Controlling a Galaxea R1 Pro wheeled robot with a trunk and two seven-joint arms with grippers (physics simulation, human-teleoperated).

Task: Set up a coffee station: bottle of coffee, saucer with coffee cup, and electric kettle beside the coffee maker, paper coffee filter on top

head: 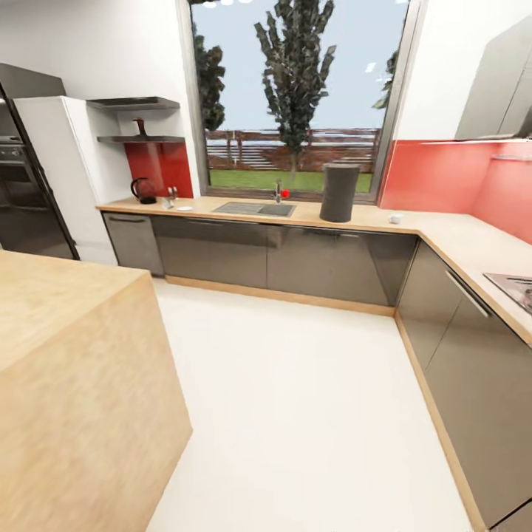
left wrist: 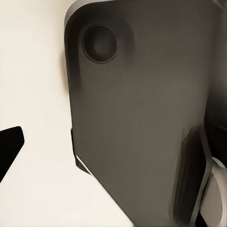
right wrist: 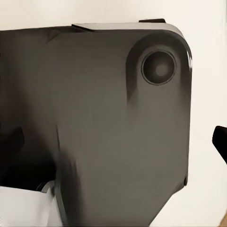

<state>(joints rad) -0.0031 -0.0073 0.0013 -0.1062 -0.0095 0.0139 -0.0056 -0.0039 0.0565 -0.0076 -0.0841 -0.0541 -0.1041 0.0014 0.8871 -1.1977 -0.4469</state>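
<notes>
The coffee maker [head: 339, 192], a tall dark-grey cylinder, stands on the kitchen countertop [head: 369, 218] under the window. The electric kettle [head: 143, 191] sits at the counter's far left end. Above it, the bottle of coffee [head: 139, 128] stands on the kitchen shelf [head: 140, 139]. A small flat white piece [head: 184, 208] lies near the kettle; I cannot tell whether it is the saucer or the filter. A tiny white object, probably the coffee cup [head: 396, 219], rests to the right of the coffee maker. In each wrist view one black fingertip [left wrist: 9, 149] [right wrist: 220, 141] shows at the frame edge, with the robot's own dark body panel behind. Both grippers look open and hold nothing.
A light wooden island [head: 66, 355] fills the near left. A dark oven column [head: 22, 199] stands at the far left. The sink [head: 255, 209] with its tap is inset left of the coffee maker. The counter turns along the right wall, carrying a cooktop [head: 513, 284]. White floor [head: 295, 406] lies between.
</notes>
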